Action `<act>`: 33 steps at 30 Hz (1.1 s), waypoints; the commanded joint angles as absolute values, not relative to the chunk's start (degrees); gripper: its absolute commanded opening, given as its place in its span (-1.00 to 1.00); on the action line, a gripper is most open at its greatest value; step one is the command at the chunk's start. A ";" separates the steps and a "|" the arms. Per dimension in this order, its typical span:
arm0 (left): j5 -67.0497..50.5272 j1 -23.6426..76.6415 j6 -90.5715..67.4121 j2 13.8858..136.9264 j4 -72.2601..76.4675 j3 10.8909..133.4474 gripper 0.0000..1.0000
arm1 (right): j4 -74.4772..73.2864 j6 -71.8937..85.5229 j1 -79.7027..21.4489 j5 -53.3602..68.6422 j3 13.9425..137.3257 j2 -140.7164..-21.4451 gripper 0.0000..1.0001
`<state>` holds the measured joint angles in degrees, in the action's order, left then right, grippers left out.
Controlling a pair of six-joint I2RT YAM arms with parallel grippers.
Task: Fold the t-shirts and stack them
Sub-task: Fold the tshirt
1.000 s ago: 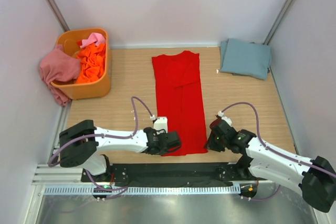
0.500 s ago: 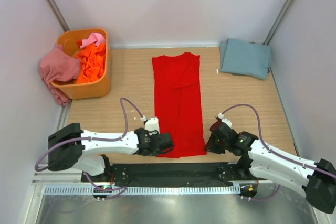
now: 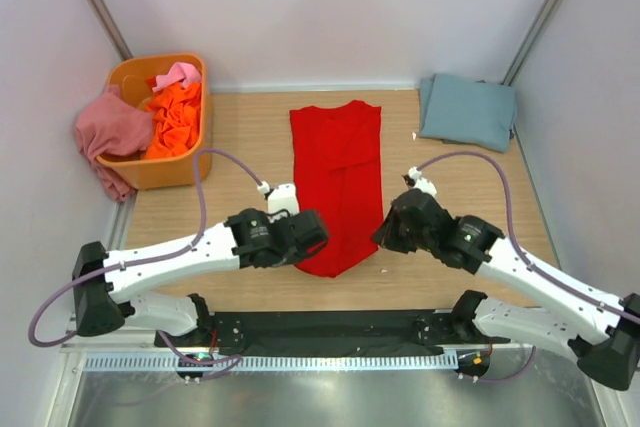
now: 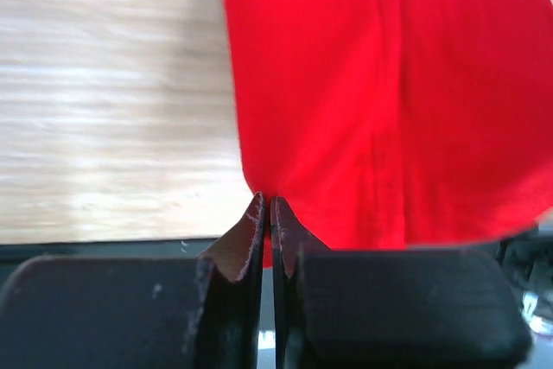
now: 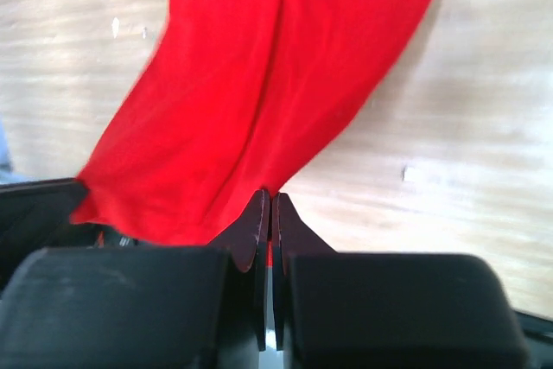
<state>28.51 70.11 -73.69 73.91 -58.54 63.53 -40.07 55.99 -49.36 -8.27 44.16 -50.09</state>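
The bright red t-shirt (image 3: 338, 169) lies folded lengthwise in the middle of the table, collar end far. My left gripper (image 3: 306, 243) is shut on its near left corner, and my right gripper (image 3: 383, 235) is shut on its near right corner. Both hold the near hem lifted off the table, so the cloth sags between them. The left wrist view shows red cloth (image 4: 389, 101) pinched in the closed fingers. The right wrist view shows the same cloth (image 5: 259, 92). A folded grey-blue t-shirt (image 3: 468, 110) lies at the far right.
An orange plastic tub (image 3: 178, 169) stands at the far left, holding an orange t-shirt (image 3: 176, 119) and a pink one (image 3: 178, 74). A dusty rose t-shirt (image 3: 110, 132) hangs over its left rim. White walls enclose the table on three sides.
Both grippers have risen and moved away from me, lifting the red t-shirt's near hem off the table. The hem has come up from the table's front edge.
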 commanded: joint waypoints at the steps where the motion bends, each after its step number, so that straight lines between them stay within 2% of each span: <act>1: 28.92 62.43 -66.02 72.86 -61.09 65.65 -0.91 | -42.09 49.68 -49.05 -16.42 51.66 -56.50 -0.97; 4: 26.55 56.28 -59.69 74.17 -59.42 68.71 -0.88 | -42.98 46.51 -47.30 -20.65 58.69 -63.34 -0.98; 10: 18.81 46.42 -47.40 83.57 -57.31 77.49 -0.85 | -39.64 39.73 -40.70 -18.99 65.39 -71.36 -0.97; 15: 17.76 42.90 -42.02 93.84 -57.31 85.85 -0.85 | -36.57 36.04 -35.08 -16.62 67.58 -76.02 -0.98; 28: 14.33 34.81 -34.46 111.44 -60.73 104.84 -0.87 | -33.14 31.20 -28.48 -13.27 74.26 -88.68 -0.98; 33: 12.84 31.82 -32.52 118.20 -62.40 111.43 -0.82 | -32.08 29.62 -26.28 -10.99 77.51 -93.42 -0.98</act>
